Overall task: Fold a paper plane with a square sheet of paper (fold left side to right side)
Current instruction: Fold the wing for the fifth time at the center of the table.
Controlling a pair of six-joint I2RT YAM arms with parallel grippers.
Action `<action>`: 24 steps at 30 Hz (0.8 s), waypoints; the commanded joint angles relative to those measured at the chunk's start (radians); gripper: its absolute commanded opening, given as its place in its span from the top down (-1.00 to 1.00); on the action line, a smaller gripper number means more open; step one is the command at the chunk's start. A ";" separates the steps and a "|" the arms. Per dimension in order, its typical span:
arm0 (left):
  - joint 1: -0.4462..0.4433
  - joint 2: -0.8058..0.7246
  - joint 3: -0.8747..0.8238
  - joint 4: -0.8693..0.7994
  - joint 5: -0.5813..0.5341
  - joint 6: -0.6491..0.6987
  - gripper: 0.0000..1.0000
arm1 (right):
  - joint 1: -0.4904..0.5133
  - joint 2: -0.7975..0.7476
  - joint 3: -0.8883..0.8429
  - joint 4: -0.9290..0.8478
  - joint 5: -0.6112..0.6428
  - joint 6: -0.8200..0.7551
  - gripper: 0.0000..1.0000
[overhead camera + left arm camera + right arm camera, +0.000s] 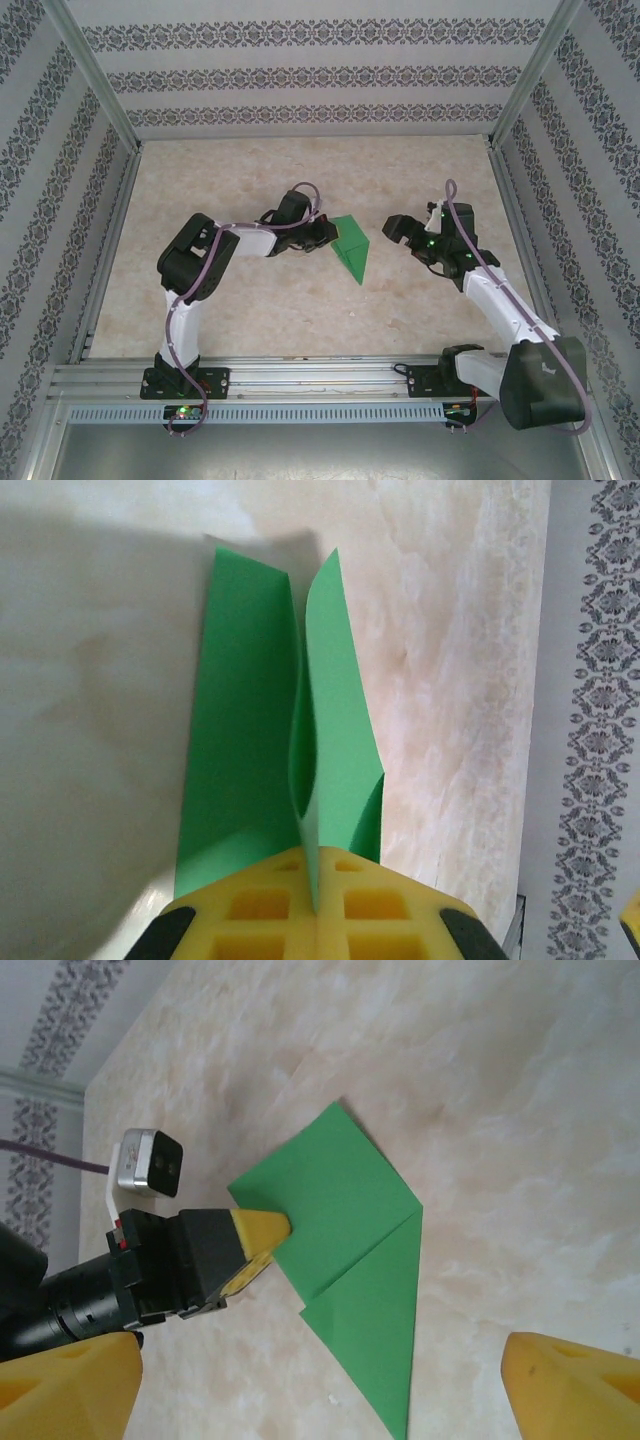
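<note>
Paper plane, a bright green pointed wedge of folded paper (352, 248) | top: on marbled beige table (250, 310), tip toward arm bases, between left gripper (322, 236) (touching its left edge) and right gripper (400, 230), near, fingers apart | left wrist: yellow pads (250, 920) clamped on raised flap | right wrist: long axis points at camera

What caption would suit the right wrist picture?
Left gripper shut on the edge of a folded bright green paper sheet resting on a pale marbled table.
</note>
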 commanded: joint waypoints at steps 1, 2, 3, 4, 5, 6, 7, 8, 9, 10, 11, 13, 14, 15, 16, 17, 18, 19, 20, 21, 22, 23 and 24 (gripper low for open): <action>0.041 -0.111 -0.070 0.084 0.051 0.066 1.00 | -0.007 0.054 0.037 0.003 -0.162 -0.110 -0.83; 0.053 -0.135 -0.095 0.086 0.066 0.086 1.00 | -0.006 0.075 0.047 0.003 -0.199 -0.132 -0.82; 0.063 -0.161 -0.116 0.089 0.084 0.101 1.00 | -0.006 0.095 0.055 0.003 -0.229 -0.148 -0.81; 0.076 -0.188 -0.141 0.100 0.109 0.115 1.00 | -0.001 0.119 0.063 0.004 -0.258 -0.166 -0.80; 0.088 -0.211 -0.165 0.116 0.142 0.127 1.00 | 0.004 0.140 0.071 0.005 -0.281 -0.186 -0.80; 0.098 -0.229 -0.186 0.134 0.175 0.135 1.00 | 0.011 0.162 0.079 0.004 -0.300 -0.209 -0.80; 0.112 -0.247 -0.208 0.152 0.210 0.140 1.00 | 0.020 0.186 0.087 0.004 -0.318 -0.230 -0.81; 0.123 -0.263 -0.228 0.165 0.248 0.147 1.00 | 0.031 0.213 0.098 0.006 -0.334 -0.245 -0.80; 0.130 -0.276 -0.243 0.168 0.276 0.155 1.00 | 0.040 0.235 0.106 0.008 -0.347 -0.261 -0.81; 0.135 -0.292 -0.256 0.163 0.308 0.170 1.00 | 0.050 0.262 0.113 0.016 -0.357 -0.276 -0.80; 0.139 -0.308 -0.265 0.149 0.333 0.187 1.00 | 0.061 0.288 0.122 0.028 -0.364 -0.282 -0.80; 0.143 -0.333 -0.281 0.134 0.375 0.212 1.00 | 0.082 0.337 0.137 0.056 -0.388 -0.296 -0.80; 0.145 -0.342 -0.289 0.131 0.392 0.218 1.00 | 0.092 0.362 0.148 0.072 -0.398 -0.299 -0.79; 0.146 -0.348 -0.295 0.132 0.407 0.220 1.00 | 0.102 0.383 0.158 0.084 -0.410 -0.301 -0.78; 0.148 -0.353 -0.301 0.135 0.421 0.222 1.00 | 0.114 0.410 0.172 0.097 -0.425 -0.303 -0.77; 0.148 -0.355 -0.303 0.136 0.433 0.222 1.00 | 0.125 0.434 0.186 0.109 -0.439 -0.304 -0.76; 0.148 -0.355 -0.304 0.139 0.446 0.221 1.00 | 0.135 0.455 0.198 0.120 -0.454 -0.305 -0.75; 0.148 -0.353 -0.307 0.148 0.457 0.214 1.00 | 0.148 0.479 0.212 0.132 -0.474 -0.303 -0.74; 0.148 -0.349 -0.309 0.157 0.464 0.205 1.00 | 0.160 0.503 0.225 0.142 -0.489 -0.303 -0.73; 0.148 -0.347 -0.309 0.154 0.466 0.204 1.00 | 0.168 0.520 0.236 0.151 -0.500 -0.301 -0.72; 0.148 -0.342 -0.310 0.147 0.465 0.206 1.00 | 0.177 0.536 0.247 0.161 -0.516 -0.294 -0.70; 0.148 -0.337 -0.311 0.144 0.460 0.207 1.00 | 0.184 0.549 0.257 0.170 -0.523 -0.289 -0.69; 0.147 -0.333 -0.313 0.143 0.457 0.207 1.00 | 0.190 0.557 0.263 0.176 -0.527 -0.285 -0.68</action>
